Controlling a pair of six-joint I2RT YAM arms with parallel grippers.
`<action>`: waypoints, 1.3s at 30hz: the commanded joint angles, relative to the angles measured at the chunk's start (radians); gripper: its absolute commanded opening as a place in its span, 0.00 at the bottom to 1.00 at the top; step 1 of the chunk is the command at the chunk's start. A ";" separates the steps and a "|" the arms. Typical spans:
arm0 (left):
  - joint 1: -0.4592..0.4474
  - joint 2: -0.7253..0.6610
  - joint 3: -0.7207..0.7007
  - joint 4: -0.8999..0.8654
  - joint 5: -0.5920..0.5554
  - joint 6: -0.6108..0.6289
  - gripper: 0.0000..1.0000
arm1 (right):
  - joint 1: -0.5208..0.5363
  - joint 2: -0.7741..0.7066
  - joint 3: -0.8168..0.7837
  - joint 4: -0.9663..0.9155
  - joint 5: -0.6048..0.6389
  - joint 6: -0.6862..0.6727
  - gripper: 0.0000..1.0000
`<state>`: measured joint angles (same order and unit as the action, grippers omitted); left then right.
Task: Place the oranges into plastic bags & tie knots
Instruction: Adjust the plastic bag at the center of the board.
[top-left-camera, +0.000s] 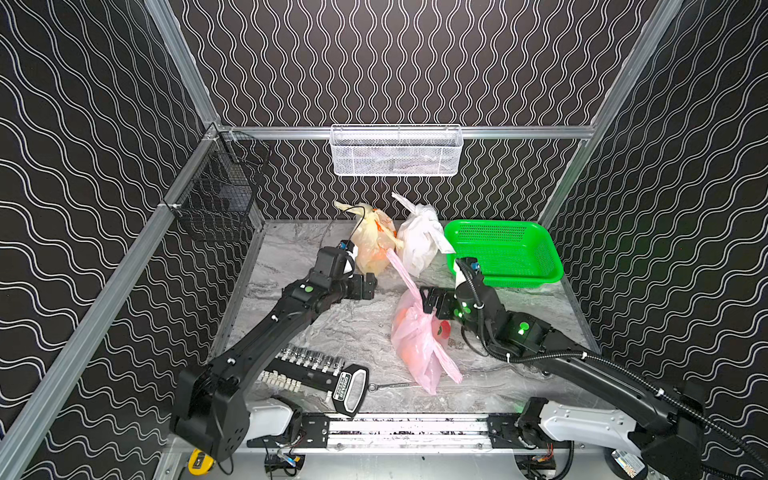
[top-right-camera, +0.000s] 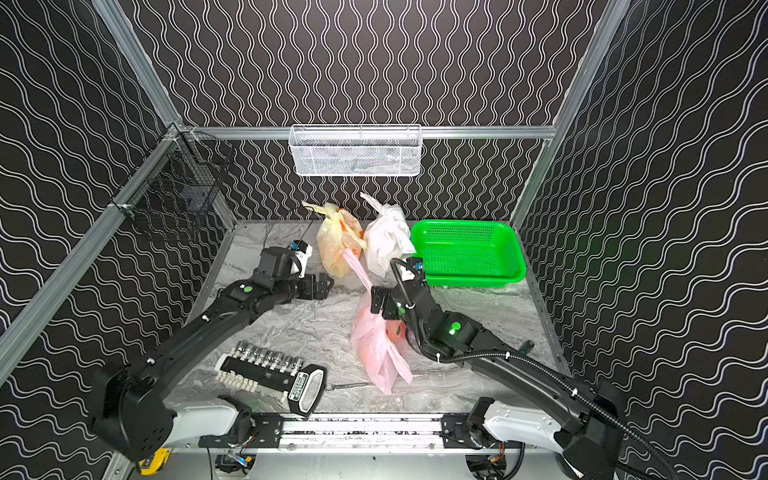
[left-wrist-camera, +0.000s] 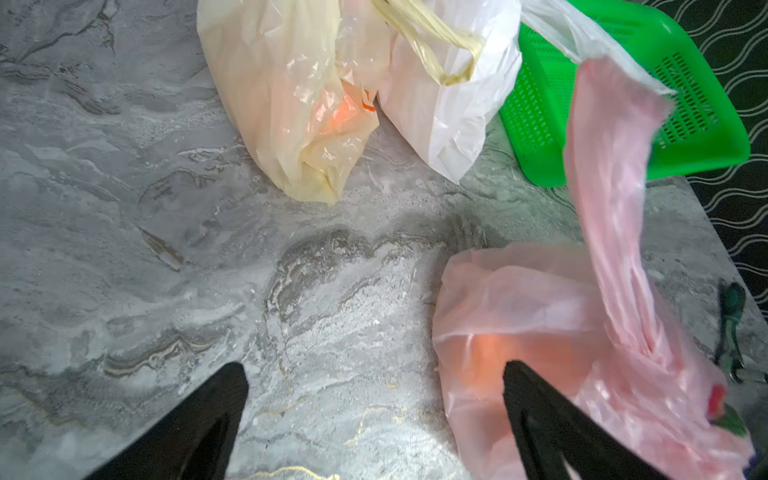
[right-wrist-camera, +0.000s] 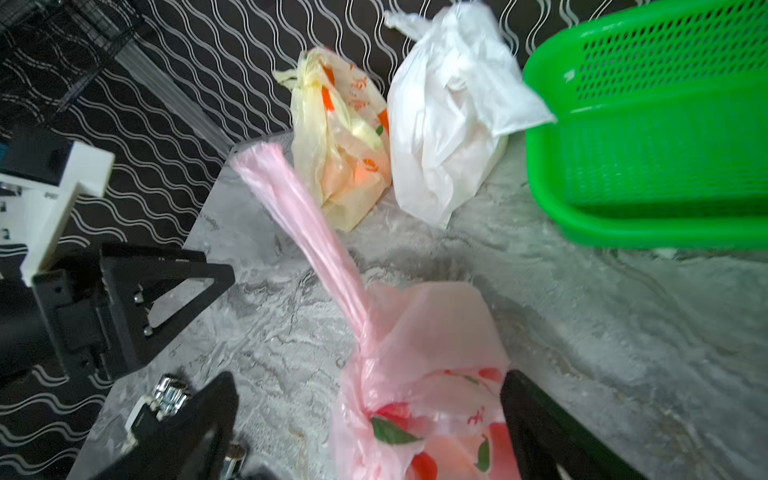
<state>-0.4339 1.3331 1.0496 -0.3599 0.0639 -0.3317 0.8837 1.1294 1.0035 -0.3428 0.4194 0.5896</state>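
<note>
The pink bag (top-left-camera: 415, 345) lies mid-table with oranges (left-wrist-camera: 490, 353) glowing through it. Its bunched neck (right-wrist-camera: 365, 328) sends one long twisted handle (top-left-camera: 401, 268) up and back; another tail lies toward the front. My right gripper (top-left-camera: 428, 299) hangs open just above the bag's printed top (right-wrist-camera: 436, 415), gripping nothing. My left gripper (top-left-camera: 370, 284) is open to the bag's left, over bare table (left-wrist-camera: 332, 291). At the back stand the yellowish bag (top-left-camera: 372, 245) and the white bag (top-left-camera: 419, 241), each with a knot (top-left-camera: 357, 210) at its top.
A green perforated basket (top-left-camera: 503, 253) sits back right, touching the white bag. A socket set (top-left-camera: 316, 370) and a small wrench (top-left-camera: 390, 386) lie near the front edge. A white mesh basket (top-left-camera: 395, 151) and a black wire basket (top-left-camera: 216, 199) hang on the walls.
</note>
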 joint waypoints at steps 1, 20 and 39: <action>0.012 0.033 0.048 0.027 -0.012 0.021 0.99 | -0.006 0.038 0.073 -0.110 -0.079 -0.059 1.00; 0.014 -0.361 -0.306 0.171 0.166 -0.037 0.99 | 0.011 0.268 0.026 -0.145 -0.115 0.249 0.50; -0.275 -0.087 -0.166 0.298 0.120 -0.049 0.99 | -0.158 -0.124 -0.100 -0.289 -0.108 -0.052 0.08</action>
<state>-0.6804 1.2297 0.8742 -0.1150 0.2127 -0.3668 0.7578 1.0359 0.9195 -0.5880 0.3363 0.5903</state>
